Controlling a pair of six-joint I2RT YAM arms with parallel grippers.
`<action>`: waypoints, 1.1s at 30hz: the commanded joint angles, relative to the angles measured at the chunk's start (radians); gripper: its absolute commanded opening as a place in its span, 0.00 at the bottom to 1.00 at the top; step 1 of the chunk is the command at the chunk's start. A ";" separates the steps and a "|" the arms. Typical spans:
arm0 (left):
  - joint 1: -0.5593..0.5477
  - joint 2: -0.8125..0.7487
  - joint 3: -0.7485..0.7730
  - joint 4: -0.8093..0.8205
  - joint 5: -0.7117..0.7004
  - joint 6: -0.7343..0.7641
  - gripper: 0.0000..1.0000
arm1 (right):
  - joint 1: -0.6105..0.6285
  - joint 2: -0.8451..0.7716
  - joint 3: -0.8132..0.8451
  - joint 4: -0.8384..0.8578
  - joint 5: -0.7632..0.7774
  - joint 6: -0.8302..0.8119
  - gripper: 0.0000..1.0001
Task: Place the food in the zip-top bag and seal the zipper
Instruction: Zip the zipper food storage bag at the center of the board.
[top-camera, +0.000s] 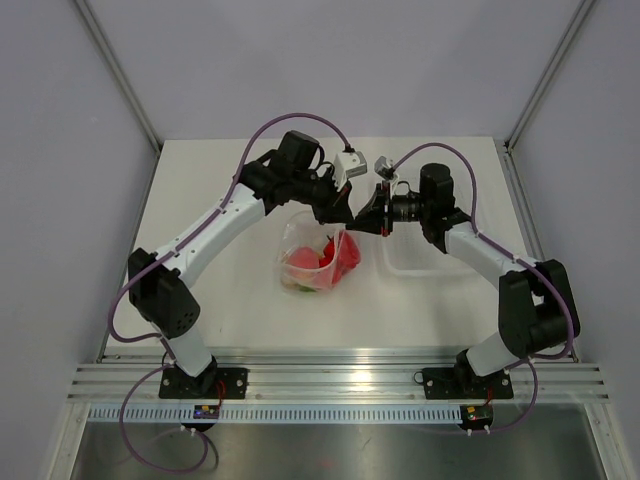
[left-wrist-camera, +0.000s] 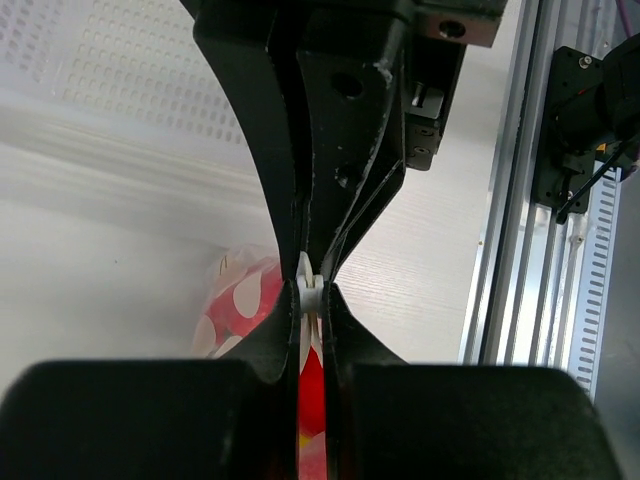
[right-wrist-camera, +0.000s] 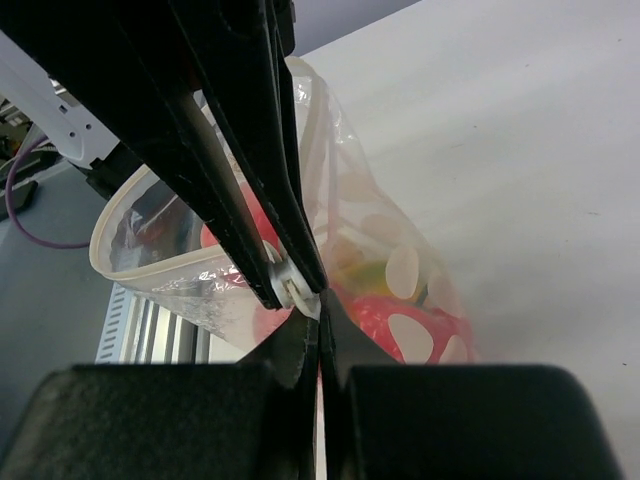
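The zip-top bag (top-camera: 316, 252), clear with white dots, sits upright at mid-table with the food (top-camera: 322, 268) inside: red balls (right-wrist-camera: 398, 318) and a yellow-green one (right-wrist-camera: 358, 266). Both grippers meet at the bag's upper right corner. My left gripper (left-wrist-camera: 311, 290) is shut on a small white slider piece (right-wrist-camera: 290, 284) of the zipper. My right gripper (right-wrist-camera: 321, 312) is shut on the bag's edge right beside it, tip to tip with the left fingers (right-wrist-camera: 255, 150). The bag's mouth rim (right-wrist-camera: 150, 262) still loops open away from the grippers.
A white rectangular tray (top-camera: 425, 262) lies right of the bag, under the right arm; its perforated wall (left-wrist-camera: 110, 60) shows in the left wrist view. The aluminium rail (top-camera: 330, 380) runs along the near table edge.
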 joint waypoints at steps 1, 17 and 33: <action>-0.015 -0.005 0.027 -0.066 0.025 0.025 0.00 | -0.042 -0.057 -0.011 0.206 0.091 0.106 0.00; 0.054 -0.057 -0.025 -0.086 0.007 0.039 0.00 | -0.128 -0.109 -0.071 0.273 0.114 0.154 0.00; 0.198 -0.199 -0.187 -0.090 -0.088 0.033 0.00 | -0.163 -0.094 -0.071 0.281 0.290 0.206 0.00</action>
